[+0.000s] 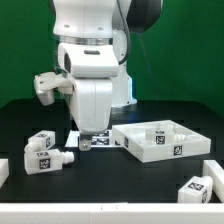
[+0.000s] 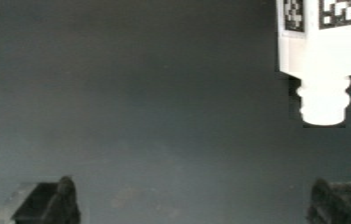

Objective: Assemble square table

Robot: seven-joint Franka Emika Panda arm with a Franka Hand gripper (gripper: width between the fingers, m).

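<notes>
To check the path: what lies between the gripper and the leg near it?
Nothing; the wrist view shows only bare dark work surface between the open gripper and the leg.

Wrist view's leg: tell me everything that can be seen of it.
The leg is a chunky white block that looks like plastic. It carries black-and-white tags on the end that the picture's edge cuts off. The other end narrows into a short ribbed peg. It seems to lie flat on the dark table. Nothing else touches it. The open gripper hangs clear of it, with nothing between its fingers.
</notes>
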